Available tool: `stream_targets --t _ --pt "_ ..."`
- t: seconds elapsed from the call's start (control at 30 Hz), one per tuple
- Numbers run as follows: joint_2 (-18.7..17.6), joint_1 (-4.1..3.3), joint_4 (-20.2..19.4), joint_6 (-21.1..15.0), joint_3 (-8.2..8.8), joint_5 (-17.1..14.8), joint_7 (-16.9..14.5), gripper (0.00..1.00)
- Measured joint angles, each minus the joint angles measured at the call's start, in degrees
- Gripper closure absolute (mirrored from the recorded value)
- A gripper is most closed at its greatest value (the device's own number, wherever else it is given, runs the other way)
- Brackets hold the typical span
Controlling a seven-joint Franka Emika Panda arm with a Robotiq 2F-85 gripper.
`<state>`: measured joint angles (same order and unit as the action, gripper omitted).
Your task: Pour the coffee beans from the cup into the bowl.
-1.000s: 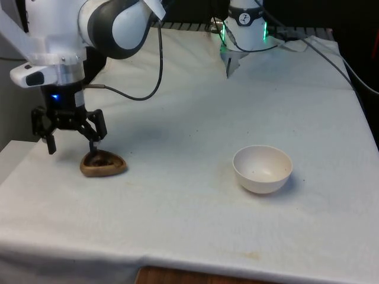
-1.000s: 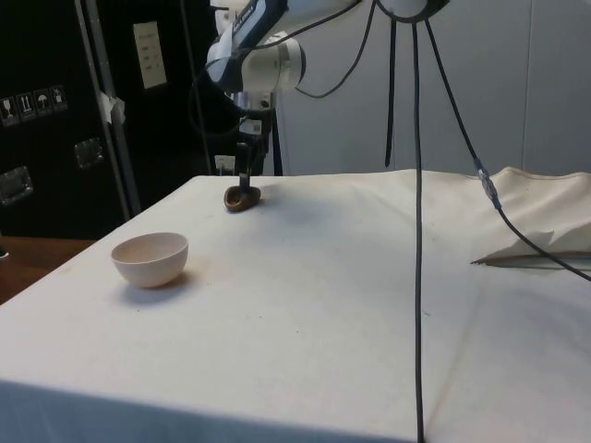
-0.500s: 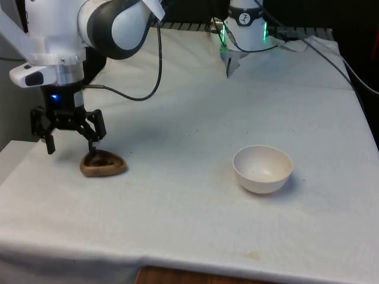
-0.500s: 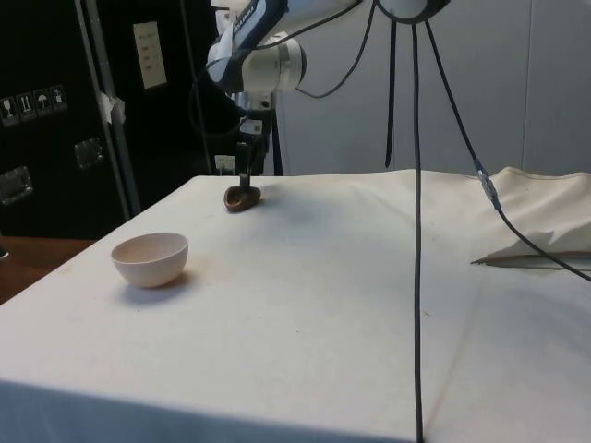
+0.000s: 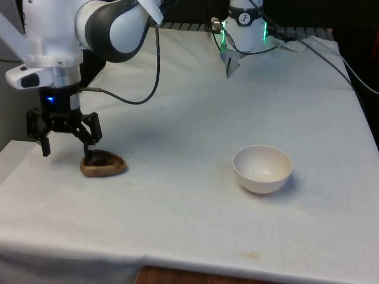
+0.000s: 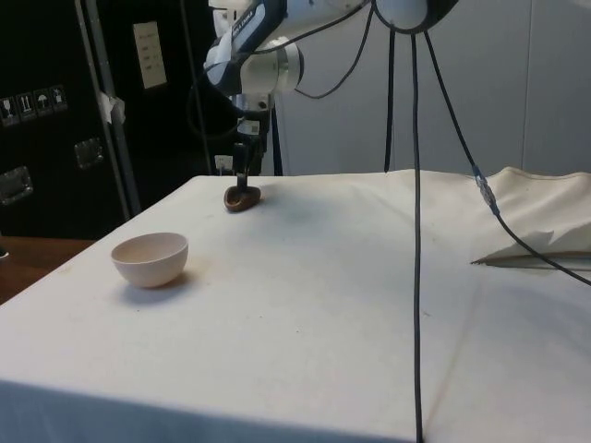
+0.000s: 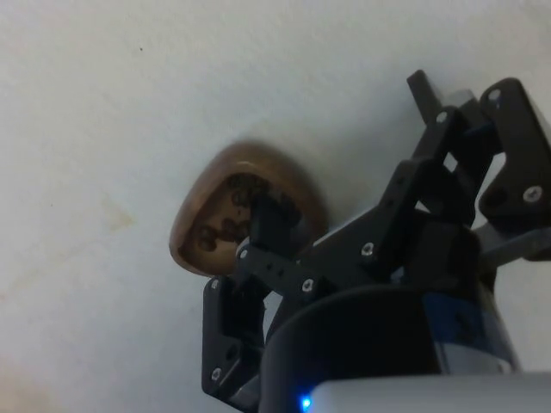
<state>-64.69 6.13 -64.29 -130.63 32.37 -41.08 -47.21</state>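
Note:
A small brown wooden cup [image 5: 103, 165] with dark coffee beans in it rests on the cloth near the table's edge at the front view's left. My gripper [image 5: 66, 151] hangs over it, open wide. One finger dips into the cup's rim [image 7: 225, 219] and the other stands outside it, towards the table edge. In the side view the gripper [image 6: 241, 181] is right above the cup [image 6: 242, 198]. The white bowl [image 5: 262, 168] sits empty and upright, well off at the front view's right; in the side view the bowl [image 6: 150, 258] is nearer the camera.
The table's edge [image 5: 12, 155] drops off just beyond the cup at the front view's left. A black cable [image 6: 416, 231] hangs down across the side view. Rumpled cloth [image 6: 540, 242] lies at the side view's right. The robot's base [image 5: 246, 23] stands at the far end.
The gripper has shifted a little towards the front view's left, still open. The cup and the bowl have not moved.

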Motion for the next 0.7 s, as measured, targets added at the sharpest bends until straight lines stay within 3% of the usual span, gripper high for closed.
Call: stream_targets --t 0.7 --pt "0.0 0.46 0.5 3.6 0.23 -2.7 -0.6 0.0"
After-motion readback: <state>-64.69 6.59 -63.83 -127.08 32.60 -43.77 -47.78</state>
